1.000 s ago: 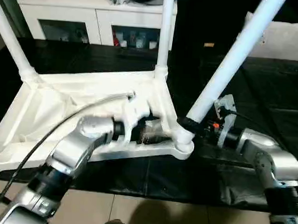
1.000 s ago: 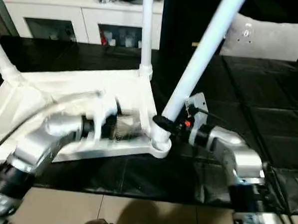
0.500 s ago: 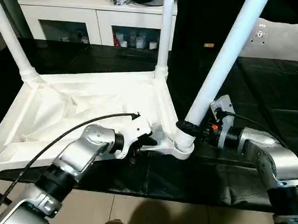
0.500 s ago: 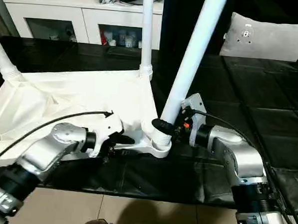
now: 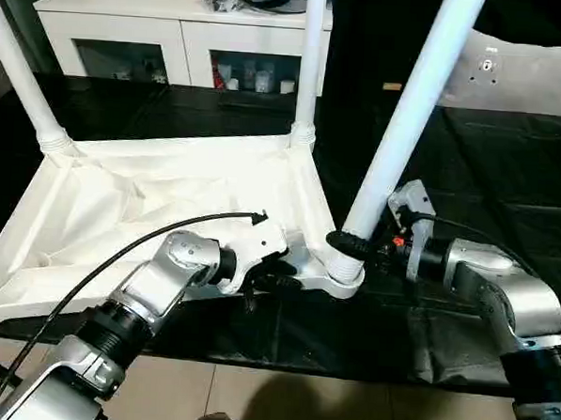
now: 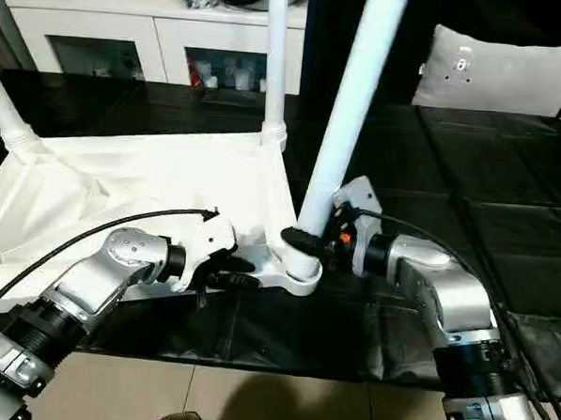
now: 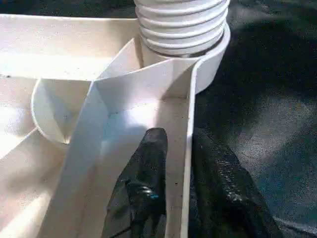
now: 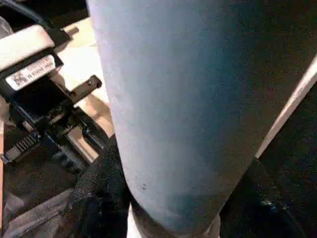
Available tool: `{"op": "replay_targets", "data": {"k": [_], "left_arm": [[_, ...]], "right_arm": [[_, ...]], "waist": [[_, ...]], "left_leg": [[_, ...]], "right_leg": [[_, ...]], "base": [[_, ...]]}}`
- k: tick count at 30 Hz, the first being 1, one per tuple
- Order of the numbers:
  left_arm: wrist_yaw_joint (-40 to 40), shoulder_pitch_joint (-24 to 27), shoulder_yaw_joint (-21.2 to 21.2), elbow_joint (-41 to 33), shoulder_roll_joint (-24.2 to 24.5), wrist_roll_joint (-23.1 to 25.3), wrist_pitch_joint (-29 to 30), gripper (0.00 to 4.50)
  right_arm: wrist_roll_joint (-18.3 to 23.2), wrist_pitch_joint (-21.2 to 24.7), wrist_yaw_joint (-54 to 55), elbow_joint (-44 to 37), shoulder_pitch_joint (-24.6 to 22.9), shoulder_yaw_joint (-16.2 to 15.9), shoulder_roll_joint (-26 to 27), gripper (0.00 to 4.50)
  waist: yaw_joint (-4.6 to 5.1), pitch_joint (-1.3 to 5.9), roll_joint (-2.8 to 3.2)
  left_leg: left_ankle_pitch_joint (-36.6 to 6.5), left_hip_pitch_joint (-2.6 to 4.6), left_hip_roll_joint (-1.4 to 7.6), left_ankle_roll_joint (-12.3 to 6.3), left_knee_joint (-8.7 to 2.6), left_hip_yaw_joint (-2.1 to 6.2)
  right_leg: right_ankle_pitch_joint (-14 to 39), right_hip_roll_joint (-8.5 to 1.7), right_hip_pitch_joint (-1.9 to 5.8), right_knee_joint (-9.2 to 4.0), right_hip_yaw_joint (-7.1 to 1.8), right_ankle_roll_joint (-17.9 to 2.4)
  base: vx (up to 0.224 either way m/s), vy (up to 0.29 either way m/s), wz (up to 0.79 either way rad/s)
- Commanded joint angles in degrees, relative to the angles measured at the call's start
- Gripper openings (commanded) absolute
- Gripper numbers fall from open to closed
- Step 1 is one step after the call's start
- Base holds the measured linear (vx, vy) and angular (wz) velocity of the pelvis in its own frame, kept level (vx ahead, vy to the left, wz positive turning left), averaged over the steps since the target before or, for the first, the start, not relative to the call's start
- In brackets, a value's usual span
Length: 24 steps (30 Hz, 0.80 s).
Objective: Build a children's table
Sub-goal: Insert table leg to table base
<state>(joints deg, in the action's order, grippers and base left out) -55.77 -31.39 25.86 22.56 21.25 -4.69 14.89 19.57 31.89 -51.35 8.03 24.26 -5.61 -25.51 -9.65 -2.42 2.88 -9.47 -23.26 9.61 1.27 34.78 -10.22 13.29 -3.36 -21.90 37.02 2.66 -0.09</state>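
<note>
The table (image 5: pixel 168 204) lay upside down on the black mat (image 5: pixel 508 184). At its near rim, just left of the corner socket (image 5: pixel 338 274), the left gripper (image 7: pixel 176 163) was closing on the rim wall. At the socket, the right gripper (image 5: pixel 349 244) clasped the leg (image 5: pixel 408 113). Advice: brace the rim firmly, keep the leg square while screwing.

White low cabinet (image 5: pixel 186 36) with glass doors behind; grey cushion (image 6: pixel 499 76) beside it on black mat (image 5: pixel 508 175)
</note>
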Motion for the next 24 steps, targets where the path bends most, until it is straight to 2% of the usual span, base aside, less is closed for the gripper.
{"op": "replay_targets", "data": {"k": [1,5,9,12,16,23,24], "left_arm": [[-0.6,-0.9,0.2,0.8,0.4,0.9,-0.4,0.62],[-1.6,-1.1,1.0,2.2,0.7,2.6,-1.7,0.37],[-2.4,-0.8,1.7,2.6,1.0,3.4,-2.5,0.1],[-3.8,-0.6,1.4,2.0,1.0,2.8,-3.5,0.0],[-5.9,-0.6,1.1,1.4,1.1,2.2,-4.2,0.0],[-8.7,-0.4,1.8,1.0,1.7,2.9,-4.7,0.0],[-8.8,-0.4,2.1,1.0,1.8,3.3,-5.0,0.0]], "right_arm": [[-0.5,0.2,-0.2,0.3,0.0,-0.6,-0.5,1.9],[-0.7,0.4,-0.5,0.7,0.1,-1.0,-0.7,1.9],[-0.8,0.8,-1.0,1.0,0.5,-1.4,-0.8,1.9],[-1.4,1.1,-1.8,2.0,1.5,-2.3,-1.0,1.9],[-2.1,1.6,-2.8,3.6,2.8,-3.4,-1.5,1.9],[-2.8,2.1,-5.3,5.9,5.1,-5.4,-2.4,1.9],[-3.1,2.2,-6.1,6.4,5.5,-6.1,-2.6,1.9]], "waist": [[0.0,3.26,-0.79],[-0.03,3.38,-0.77],[0.04,3.32,-0.62],[0.18,3.42,-0.73],[0.24,3.47,-0.75],[0.21,3.51,-0.73],[0.27,3.47,-1.36]], "left_leg": [[-15.3,1.98,3.94,2.0,-4.62,1.97],[-13.4,1.91,3.95,1.4,-4.5,1.87],[-14.1,1.99,4.02,1.46,-4.63,1.92],[-13.7,1.89,3.95,1.37,-4.6,1.9],[-12.3,1.86,3.93,0.88,-4.44,1.76],[-11.3,1.83,3.94,0.33,-4.34,1.7],[-11.3,1.87,3.97,0.1,-4.34,1.56]], "right_leg": [[13.4,-6.03,1.42,-5.55,-2.94,-9.7],[10.7,-5.92,1.43,-5.44,-2.97,-9.9],[11.0,-5.9,1.37,-5.44,-2.9,-10.2],[10.0,-5.86,1.47,-5.26,-2.84,-10.6],[7.4,-5.83,1.56,-5.04,-2.84,-11.4],[6.3,-5.75,1.63,-4.9,-2.74,-12.0],[6.0,-5.73,1.67,-5.0,-2.76,-12.0]], "base": [[0.0,0.0,0.0],[0.0,0.0,0.0],[0.0,0.0,0.0],[0.0,0.0,0.0],[0.0,0.0,0.0],[0.0,0.0,0.0],[0.0,0.0,0.0]]}}
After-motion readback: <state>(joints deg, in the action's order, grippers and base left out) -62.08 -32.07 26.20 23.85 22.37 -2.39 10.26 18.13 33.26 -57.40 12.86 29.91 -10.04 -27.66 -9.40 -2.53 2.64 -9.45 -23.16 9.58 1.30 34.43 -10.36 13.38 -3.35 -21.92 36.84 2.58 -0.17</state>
